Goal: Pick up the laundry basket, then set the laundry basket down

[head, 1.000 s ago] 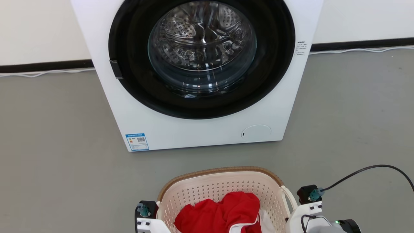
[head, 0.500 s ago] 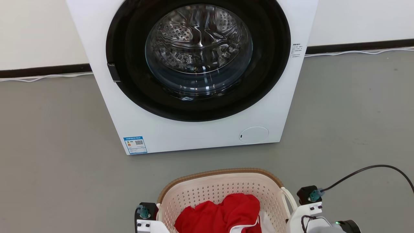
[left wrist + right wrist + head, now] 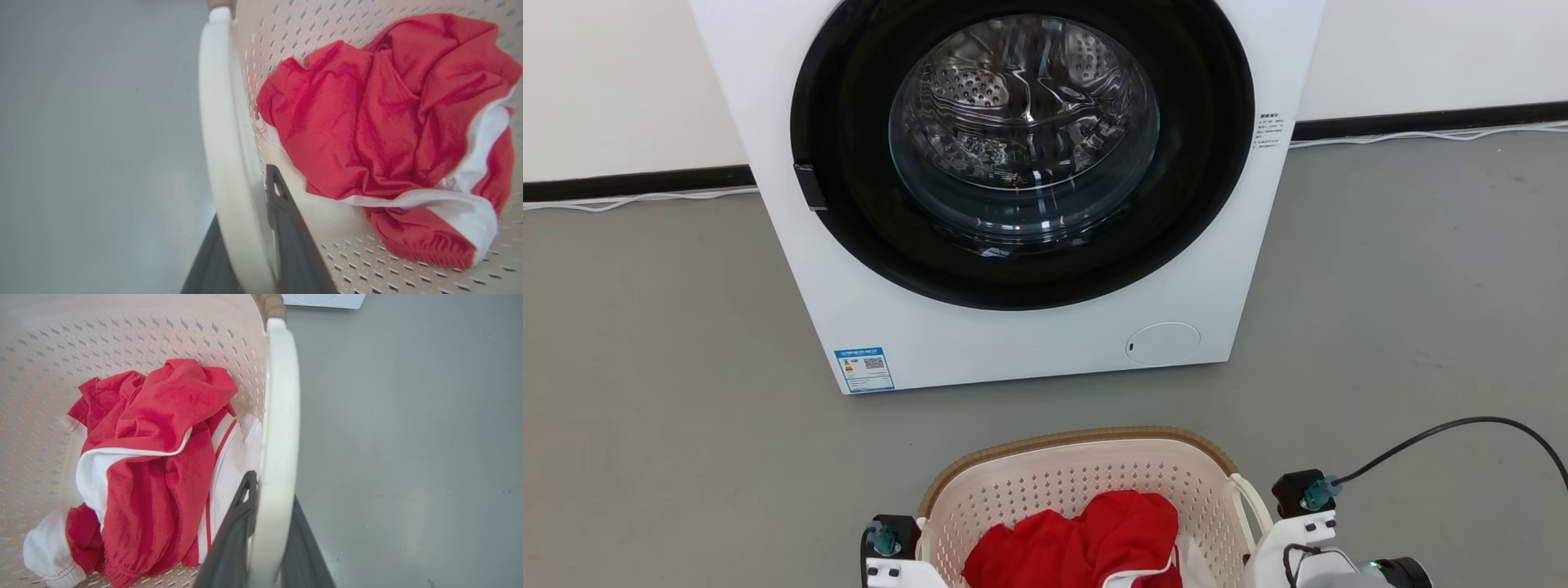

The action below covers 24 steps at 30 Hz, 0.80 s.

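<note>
Laundry basket (image 3: 1078, 469) before washer (image 3: 1029, 347), red cloth (image 3: 1078, 543) inside; left gripper (image 3: 245, 204) clamps one handle (image 3: 220, 122), right gripper (image 3: 271, 490) other handle (image 3: 280, 396), seemingly firm.

Right claw (image 3: 271, 494) astride white handle (image 3: 280, 396) of laundry basket (image 3: 122, 335), seemingly gripping it, red-white garment (image 3: 163, 412) inside

Washer (image 3: 1013, 343): top cut off by upper frame edge; sticker (image 3: 864, 369) print, lower left, too small to read. Laundry basket (image 3: 1078, 478): near half cut off at bottom edge. Left claw (image 3: 245, 212): outer fingertip hidden behind handle (image 3: 220, 122). Right claw (image 3: 273, 494): same, lower centre.
</note>
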Tool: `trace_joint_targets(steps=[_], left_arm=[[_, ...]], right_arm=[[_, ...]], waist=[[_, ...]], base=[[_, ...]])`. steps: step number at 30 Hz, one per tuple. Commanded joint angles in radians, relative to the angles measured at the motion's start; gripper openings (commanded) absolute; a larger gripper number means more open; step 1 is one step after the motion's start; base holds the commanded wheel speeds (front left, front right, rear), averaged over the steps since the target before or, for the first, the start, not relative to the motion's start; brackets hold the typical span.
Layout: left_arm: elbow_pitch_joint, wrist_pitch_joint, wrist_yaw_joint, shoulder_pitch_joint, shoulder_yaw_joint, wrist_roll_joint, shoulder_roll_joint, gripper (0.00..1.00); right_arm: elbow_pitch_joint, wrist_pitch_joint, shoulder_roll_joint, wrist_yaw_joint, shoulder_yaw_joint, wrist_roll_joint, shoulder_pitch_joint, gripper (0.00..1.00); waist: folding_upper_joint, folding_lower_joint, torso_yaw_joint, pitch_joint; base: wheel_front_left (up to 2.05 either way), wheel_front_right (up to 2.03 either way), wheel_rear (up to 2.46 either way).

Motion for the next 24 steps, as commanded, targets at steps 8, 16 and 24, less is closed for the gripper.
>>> trace_joint_targets(steps=[8,16,24], left_arm=[[-0.003,-0.026,0.001,-0.052,-0.011,-0.017,0.011,0.0],[0.006,-0.031,0.0,-0.061,-0.03,-0.031,0.011,0.0],[0.011,-0.033,0.001,-0.068,-0.048,-0.044,0.011,0.0]], right_arm=[[-0.012,-0.009,0.006,0.008,0.034,0.012,-0.044,0.0],[-0.009,-0.011,0.006,0.008,0.041,0.024,-0.044,0.0],[-0.003,-0.012,0.006,0.008,0.045,0.031,-0.048,0.0]], waist=[[0.0,0.0001,-0.004,-0.002],[0.0,0.0,-0.009,0.0],[0.0,0.0,-0.012,0.002]], base=[[0.0,0.0,0.0],[0.0,0.0,0.0],[0.0,0.0,0.0]])
